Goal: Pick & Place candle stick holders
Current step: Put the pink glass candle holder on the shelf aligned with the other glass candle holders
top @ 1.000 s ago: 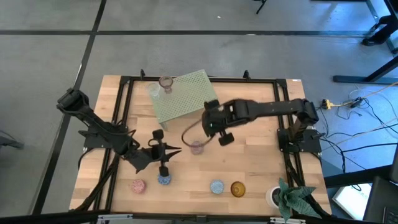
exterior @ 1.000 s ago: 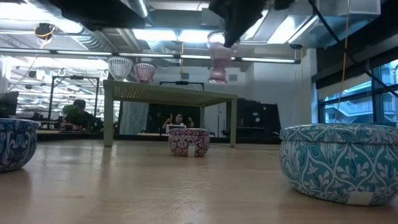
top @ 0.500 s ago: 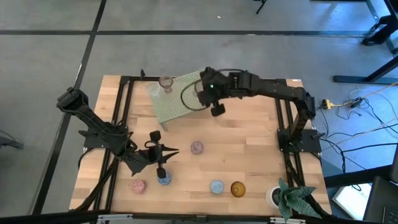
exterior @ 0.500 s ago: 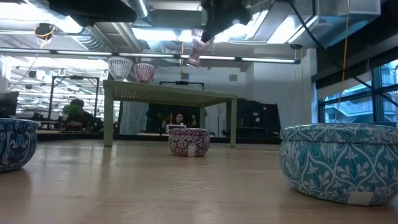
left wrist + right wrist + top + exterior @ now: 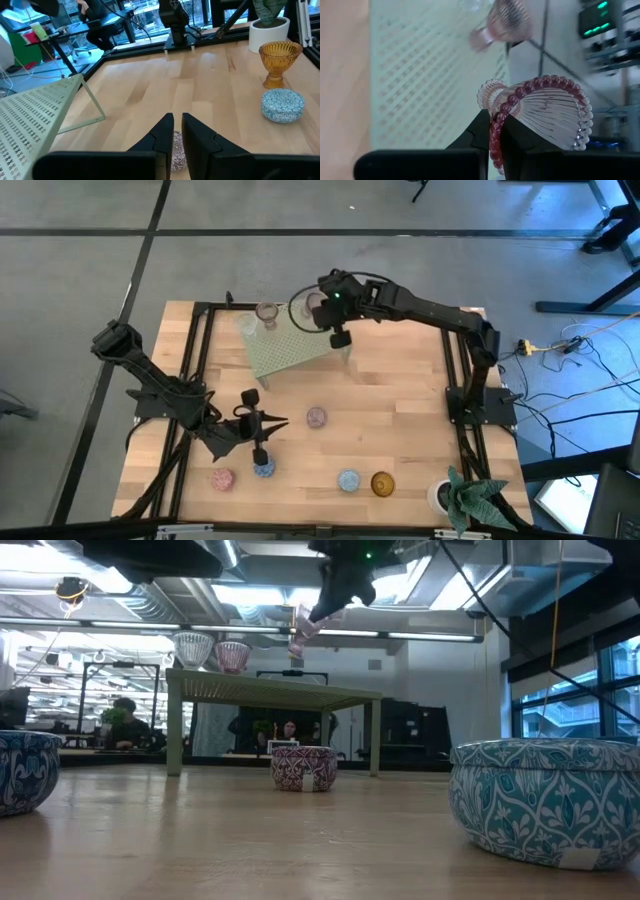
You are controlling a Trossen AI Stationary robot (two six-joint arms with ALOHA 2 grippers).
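My right gripper (image 5: 322,308) is shut on a pink stemmed glass cup (image 5: 545,112) with a beaded rim, in the air over the far right part of the pale green rack (image 5: 290,342). It also shows in the low view (image 5: 298,632). A clear cup (image 5: 247,324) and a mauve-brown stemmed cup (image 5: 266,312) stand on the rack's far left corner. My left gripper (image 5: 286,421) is shut and empty, well above the table's left middle. It points at a mauve patterned cup (image 5: 316,417) standing just ahead of it. My right gripper pinches the cup's beaded rim (image 5: 495,131) between its two fingers, the bowl's wall running between them. The cup is lifted clear above the rack and tilted, its foot (image 5: 295,647) slanting down.
On the table near the front edge stand a pink cup (image 5: 221,478), two blue patterned cups (image 5: 263,468) (image 5: 348,480) and an amber stemmed cup (image 5: 382,483). A white pot with a plant (image 5: 455,498) is at the near right corner. People sit in the room beyond.
My right gripper has carried the pink cup from over the table's middle toward the far edge and a little left, to above the rack. The cup has stayed in the hold and has tipped.
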